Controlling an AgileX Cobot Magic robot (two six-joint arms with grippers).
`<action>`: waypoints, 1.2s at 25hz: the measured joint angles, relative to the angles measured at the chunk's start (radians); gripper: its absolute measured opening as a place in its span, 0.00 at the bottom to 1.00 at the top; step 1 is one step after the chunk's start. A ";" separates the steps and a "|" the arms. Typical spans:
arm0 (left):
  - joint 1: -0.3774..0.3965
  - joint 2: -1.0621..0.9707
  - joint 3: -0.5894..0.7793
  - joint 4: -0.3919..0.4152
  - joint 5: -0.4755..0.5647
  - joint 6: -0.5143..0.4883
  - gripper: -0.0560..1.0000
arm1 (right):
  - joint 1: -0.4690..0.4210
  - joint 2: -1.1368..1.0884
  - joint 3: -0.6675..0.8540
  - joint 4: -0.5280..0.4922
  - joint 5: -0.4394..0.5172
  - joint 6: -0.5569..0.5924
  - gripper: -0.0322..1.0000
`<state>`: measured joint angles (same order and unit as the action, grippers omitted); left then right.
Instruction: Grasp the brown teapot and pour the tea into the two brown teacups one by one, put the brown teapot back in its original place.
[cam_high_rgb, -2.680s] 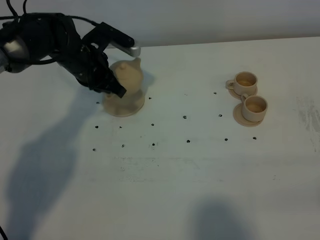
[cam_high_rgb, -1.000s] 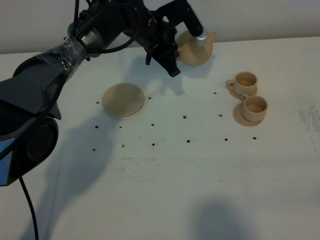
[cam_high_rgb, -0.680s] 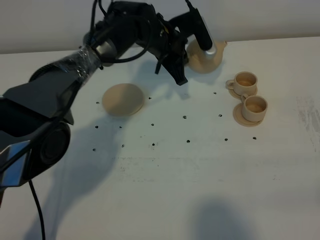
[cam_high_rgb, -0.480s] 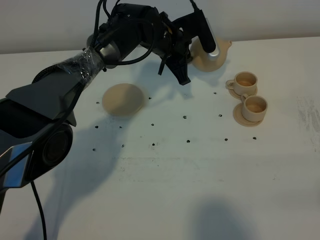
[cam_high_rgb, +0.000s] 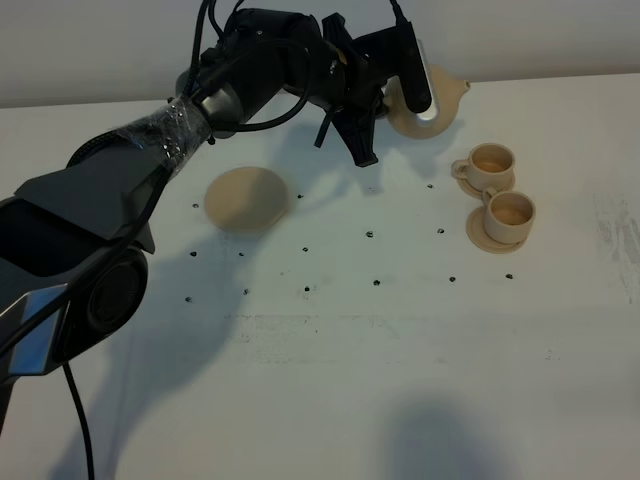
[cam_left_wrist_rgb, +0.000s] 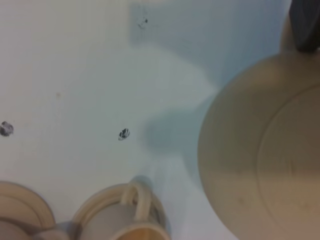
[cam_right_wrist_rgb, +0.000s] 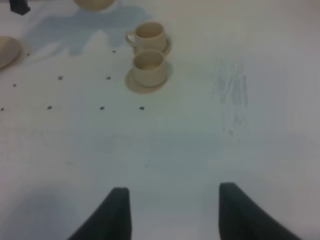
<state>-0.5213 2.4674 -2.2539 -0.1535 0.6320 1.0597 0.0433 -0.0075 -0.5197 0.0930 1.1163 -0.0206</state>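
Toward the far edge of the worktop (cam_high_rgb: 330, 360), the left end effector (cam_high_rgb: 408, 92) is clamped shut on the brown teapot (cam_high_rgb: 435, 105), which hangs clear of the surface with its spout turned to the cups' side. The pot is near the far teacup (cam_high_rgb: 490, 163) but not yet over it; the near teacup (cam_high_rgb: 510, 214) sits just beside its twin.

Progress: the grasp and lift look done, since the large saucer (cam_high_rgb: 247, 198) lies bare, well apart from the pot. Both pours and the return to that saucer appear to be left. Whether either cup holds tea cannot be told.

Views: the left wrist camera shows the pot's round body filling one side, with one cup's loop handle and saucer rim close by, detail the high camera lacks. Only the right wrist camera shows the right end effector (cam_right_wrist_rgb: 170, 212), its jaws spread wide and holding nothing, well apart from the cups.
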 joint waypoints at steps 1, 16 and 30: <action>-0.001 0.002 0.000 0.000 -0.007 0.013 0.14 | 0.000 0.000 0.000 0.000 0.000 0.000 0.42; -0.027 0.040 0.000 0.000 -0.086 0.081 0.14 | 0.000 0.000 0.000 0.000 0.000 0.000 0.42; -0.037 0.040 0.000 0.003 -0.119 0.193 0.14 | 0.000 0.000 0.000 0.000 0.000 0.000 0.42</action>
<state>-0.5580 2.5076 -2.2539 -0.1507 0.5128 1.2530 0.0433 -0.0075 -0.5197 0.0930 1.1163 -0.0206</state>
